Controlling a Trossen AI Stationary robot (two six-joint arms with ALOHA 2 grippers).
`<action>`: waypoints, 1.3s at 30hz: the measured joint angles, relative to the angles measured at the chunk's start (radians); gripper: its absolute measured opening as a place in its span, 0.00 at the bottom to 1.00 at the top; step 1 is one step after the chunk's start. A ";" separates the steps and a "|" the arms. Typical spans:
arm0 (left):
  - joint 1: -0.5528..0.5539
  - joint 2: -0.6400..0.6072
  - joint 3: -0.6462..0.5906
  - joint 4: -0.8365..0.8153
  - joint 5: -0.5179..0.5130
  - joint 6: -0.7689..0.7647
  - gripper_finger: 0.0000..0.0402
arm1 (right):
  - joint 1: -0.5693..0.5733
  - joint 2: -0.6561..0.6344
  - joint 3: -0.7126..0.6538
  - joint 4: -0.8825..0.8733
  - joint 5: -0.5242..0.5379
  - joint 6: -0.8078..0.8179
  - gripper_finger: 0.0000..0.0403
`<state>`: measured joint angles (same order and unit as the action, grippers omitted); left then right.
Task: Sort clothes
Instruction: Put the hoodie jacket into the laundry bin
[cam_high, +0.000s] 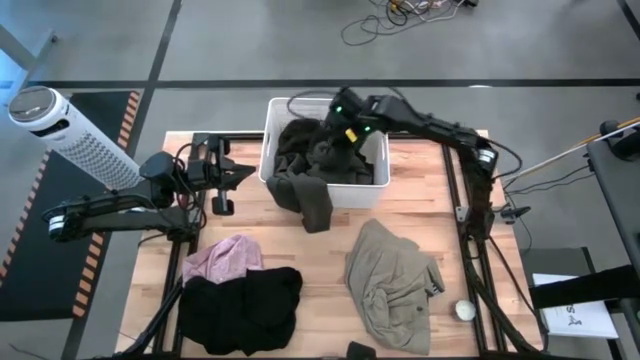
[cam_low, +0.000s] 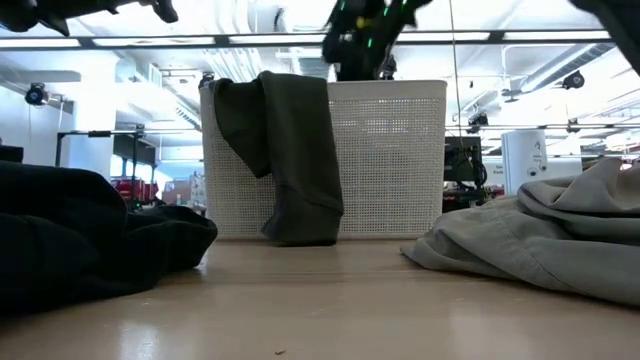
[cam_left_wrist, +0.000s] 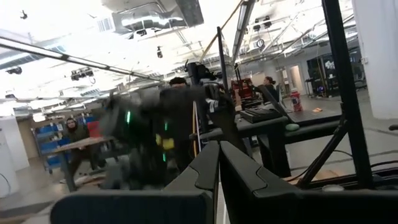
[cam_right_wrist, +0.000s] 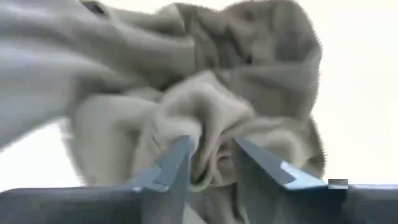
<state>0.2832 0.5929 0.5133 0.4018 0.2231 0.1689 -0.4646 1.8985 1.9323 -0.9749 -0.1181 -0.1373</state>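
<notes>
A white lattice basket (cam_high: 375, 175) stands at the table's far middle and holds dark olive garments (cam_high: 305, 140). One olive piece (cam_high: 312, 200) hangs over the basket's near wall, its lower end on the table; the low view shows it too (cam_low: 290, 160). My right gripper (cam_high: 345, 128) reaches into the basket from the right and is opening over olive cloth (cam_right_wrist: 249, 68). My left gripper (cam_high: 240, 175) is shut and empty, in the air left of the basket. A pink shirt (cam_high: 225, 258), a black piece (cam_high: 245, 300) and a khaki piece (cam_high: 395, 285) lie on the near half of the table. My right gripper parts its two fingers over a bunched fold of the olive cloth (cam_right_wrist: 208, 124), coming from above into the basket. Several layers bulge up between the fingers. The rest of the garment lies in the basket.
A small white ball (cam_high: 465, 310) lies near the table's right front corner. A white perforated cylinder (cam_high: 70, 135) stands off the table's far left corner. Bare wood shows between the basket and the near piles (cam_high: 330, 250). People show in the room beyond.
</notes>
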 joint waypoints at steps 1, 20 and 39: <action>0.000 0.007 0.000 0.002 0.000 -0.005 0.00 | 0.006 -0.018 0.016 -0.004 0.006 -0.002 0.30; -0.001 0.014 0.000 -0.119 0.020 0.040 0.00 | 0.398 -0.277 -0.097 -0.042 0.092 -0.170 0.14; -0.363 0.045 0.000 -0.573 -0.205 -0.316 0.00 | 0.633 -0.584 -0.804 0.490 0.151 0.109 0.00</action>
<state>-0.0796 0.6376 0.5133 -0.1713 0.0183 -0.1467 0.1687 1.3146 1.1281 -0.4845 0.0325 -0.0281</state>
